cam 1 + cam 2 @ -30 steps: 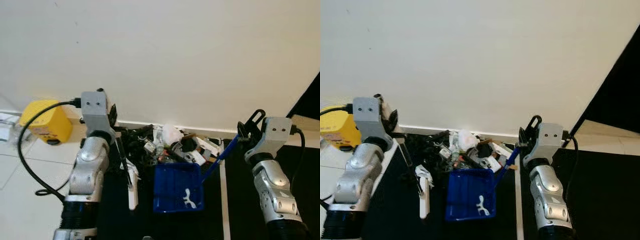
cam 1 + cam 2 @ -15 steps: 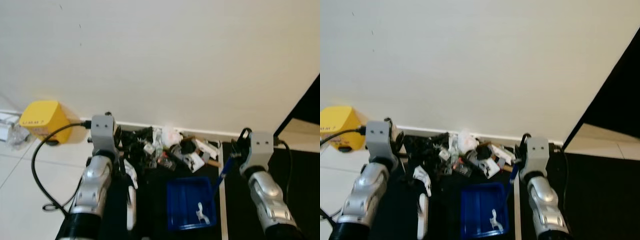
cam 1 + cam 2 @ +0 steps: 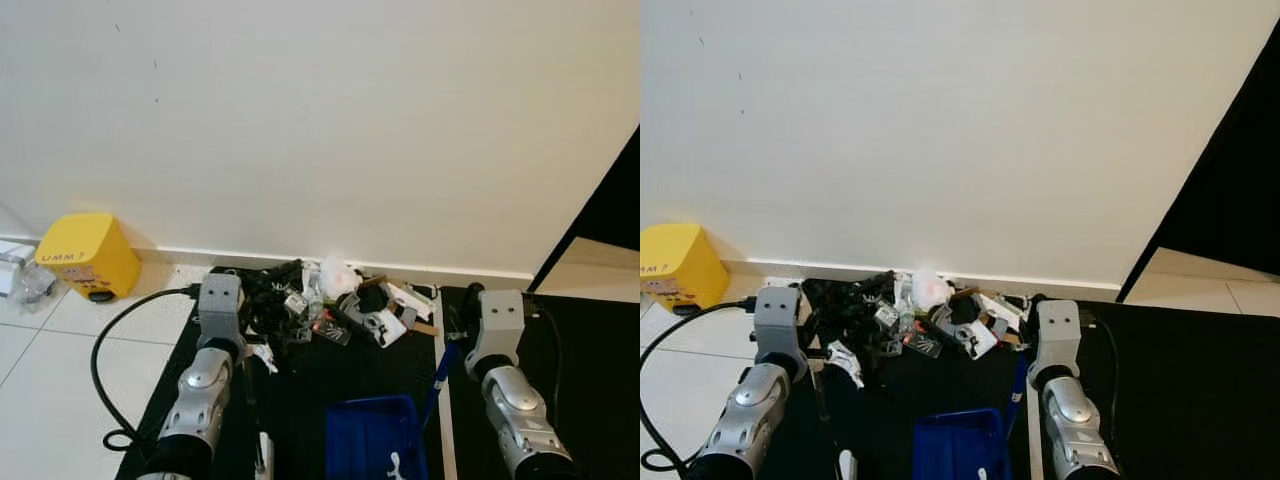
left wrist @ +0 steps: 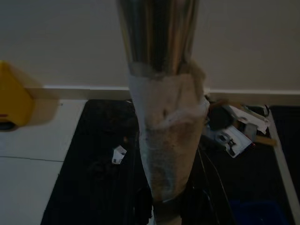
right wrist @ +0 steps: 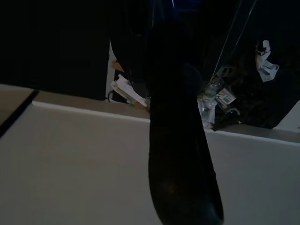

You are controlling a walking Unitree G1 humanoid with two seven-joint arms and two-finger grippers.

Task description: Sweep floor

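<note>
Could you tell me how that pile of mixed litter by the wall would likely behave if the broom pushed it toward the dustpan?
The litter pile looks like loose scraps, a crumpled white wad and dark tangled bits, so it would probably scatter rather than move as one. The pieces look light and might skip over the blue dustpan. The tangled bits may snag and drag.

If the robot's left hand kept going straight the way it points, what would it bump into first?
Probably the pile of rubbish on the black mat by the wall. The left hand points forward toward it, holding a broom handle. Depth is hard to judge, so this is a guess.
</note>
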